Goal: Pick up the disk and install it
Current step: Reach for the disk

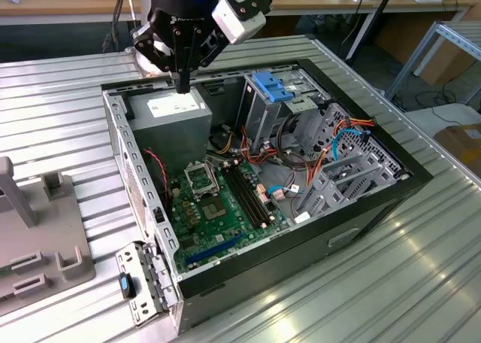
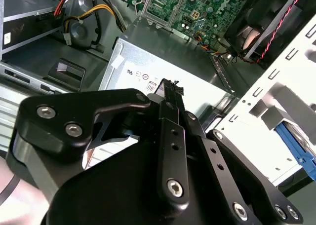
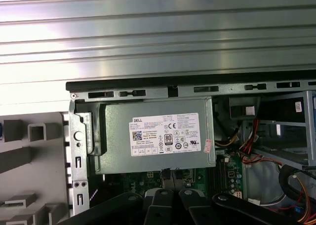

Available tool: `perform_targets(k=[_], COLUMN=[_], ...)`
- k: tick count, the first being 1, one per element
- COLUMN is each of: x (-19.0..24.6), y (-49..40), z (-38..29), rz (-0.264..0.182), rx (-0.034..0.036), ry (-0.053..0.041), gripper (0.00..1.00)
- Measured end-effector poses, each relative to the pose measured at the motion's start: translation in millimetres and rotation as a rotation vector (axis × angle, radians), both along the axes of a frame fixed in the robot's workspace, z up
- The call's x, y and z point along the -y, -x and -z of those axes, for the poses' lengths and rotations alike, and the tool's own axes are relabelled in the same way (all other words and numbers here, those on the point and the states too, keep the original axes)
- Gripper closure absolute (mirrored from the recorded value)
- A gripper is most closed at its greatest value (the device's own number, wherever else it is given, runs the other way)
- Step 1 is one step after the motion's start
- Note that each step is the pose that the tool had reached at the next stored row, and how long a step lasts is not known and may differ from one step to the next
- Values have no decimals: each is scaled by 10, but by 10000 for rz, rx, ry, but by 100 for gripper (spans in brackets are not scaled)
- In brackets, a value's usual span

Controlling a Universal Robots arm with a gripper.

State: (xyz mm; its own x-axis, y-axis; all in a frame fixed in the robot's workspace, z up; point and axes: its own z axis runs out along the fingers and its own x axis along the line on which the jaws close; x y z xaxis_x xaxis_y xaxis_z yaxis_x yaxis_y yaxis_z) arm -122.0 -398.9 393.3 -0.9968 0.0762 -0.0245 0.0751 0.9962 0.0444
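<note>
The disk (image 1: 272, 86), edged by a bright blue bracket, sits in a grey plastic fixture outside the open computer case (image 1: 376, 200). The second wrist view shows a strip of the disk's blue bracket (image 2: 297, 147) behind a white metal wall. My gripper (image 1: 183, 82) hangs over the grey power-supply box (image 1: 176, 111), toward the exterior view's right of the disk and well apart from it. Its black fingers (image 2: 170, 94) are shut with nothing between them. In the first wrist view the fingertips (image 3: 170, 178) point at the box's white label (image 3: 166, 135).
A green motherboard (image 1: 218, 207) fills the case floor, with red, orange and blue cables (image 1: 338, 144) by the drive bays. A grey plastic fixture (image 1: 37, 238) stands on the ribbed metal table (image 1: 421, 283) at the exterior view's left. A metal bracket (image 1: 139, 283) juts from the case's near corner.
</note>
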Motion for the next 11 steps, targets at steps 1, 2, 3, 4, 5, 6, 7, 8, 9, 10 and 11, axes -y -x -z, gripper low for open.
perform_targets(k=[1,2,3,4,5,6,7,8,9,10,11], x=[0,0,0,0,0,0,0,0,0,0,0], y=[0,1,9,17,40,76,92,105,117,128,143], z=[0,0,-1,0,0,0,0,0,0,0,0], rz=[0,0,2,1,0,-1,0,1,0,1,1], rx=[0,0,0,0,0,0,0,0,0,1,0], ry=[0,0,1,1,1,0,0,1,0,0,0], gripper=[89,89,89,89,89,89,89,89,89,89,89])
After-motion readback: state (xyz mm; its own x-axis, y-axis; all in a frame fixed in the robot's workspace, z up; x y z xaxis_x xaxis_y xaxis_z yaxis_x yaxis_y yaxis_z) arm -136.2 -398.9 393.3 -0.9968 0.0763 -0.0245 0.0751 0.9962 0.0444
